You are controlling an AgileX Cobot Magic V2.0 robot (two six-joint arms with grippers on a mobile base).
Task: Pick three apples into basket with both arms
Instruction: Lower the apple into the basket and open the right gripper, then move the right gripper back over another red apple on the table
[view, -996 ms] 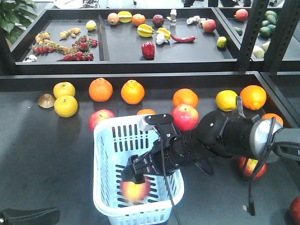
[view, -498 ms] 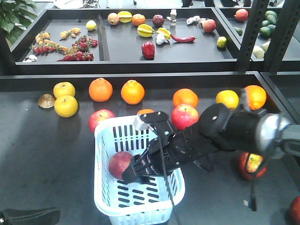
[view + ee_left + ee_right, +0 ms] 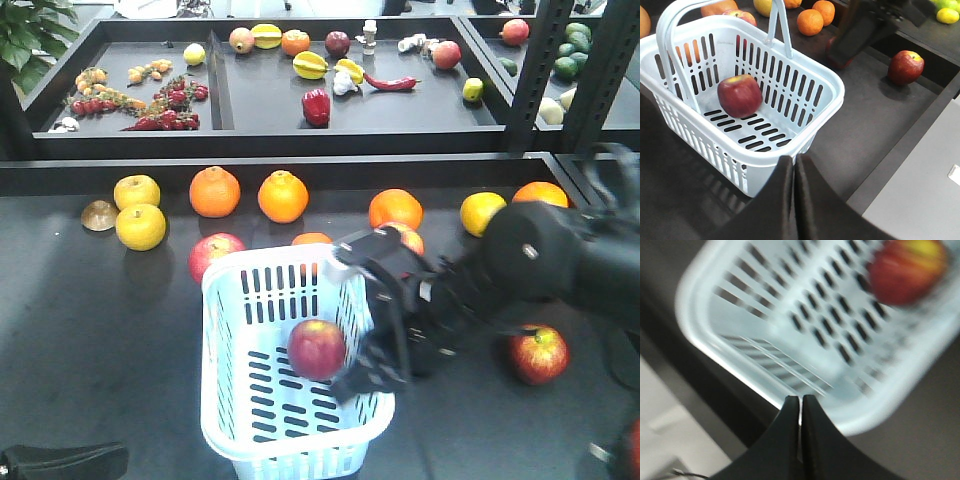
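Pale blue basket [image 3: 255, 395] on the dark desk [image 3: 100, 330], long axis running front to back. One red apple [image 3: 317, 349] inside, yellowish stem end upward. Left hand [image 3: 794, 159] and right hand [image 3: 800, 399] both pinched closed, holding nothing.

The right arm [image 3: 520, 270], smeared by motion, covers most of one apple [image 3: 408, 234] beyond the basket [image 3: 230, 300]. Another apple [image 3: 632, 450] is cut off at the near right corner of the worktop [image 3: 100, 320]. The right wrist view is partly blurred.

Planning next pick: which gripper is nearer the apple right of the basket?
Right. Right gripper hangs by the basket rim nearest that apple; left gripper is across the basket.
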